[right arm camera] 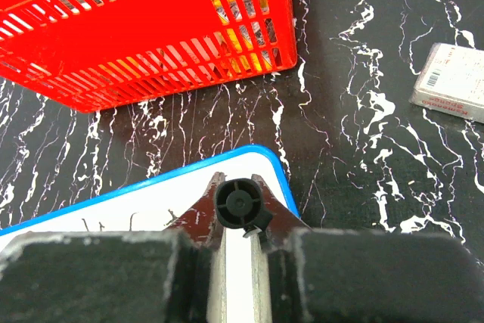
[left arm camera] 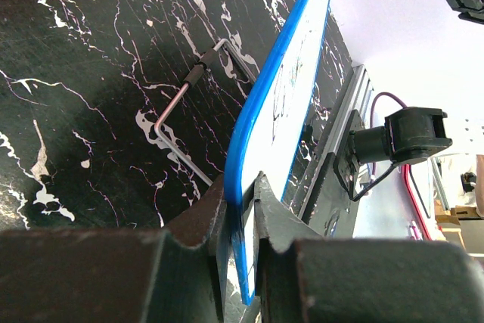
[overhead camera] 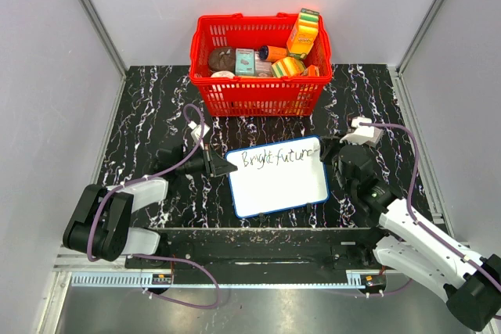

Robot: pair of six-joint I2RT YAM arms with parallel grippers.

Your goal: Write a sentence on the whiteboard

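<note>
- Two grips on: left jaws pinched onto the whiteboard's [overhead camera: 278, 189] left blue rim, right jaws closed round a black marker [right arm camera: 240, 206] over its far right corner.
- Board sits mid-table [overhead camera: 156, 107]; I'd hold that clamp steady and press lightly.
- Sentence [overhead camera: 278, 158] hits the right rim, so drop a line, plenty of white nearer.
- Red basket [overhead camera: 258, 95] just beyond, so don't swing into it.

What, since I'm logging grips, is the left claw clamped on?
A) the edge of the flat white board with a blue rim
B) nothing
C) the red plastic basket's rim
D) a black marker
A: the left claw pinches the flat blue-rimmed white board at its edge.
</note>
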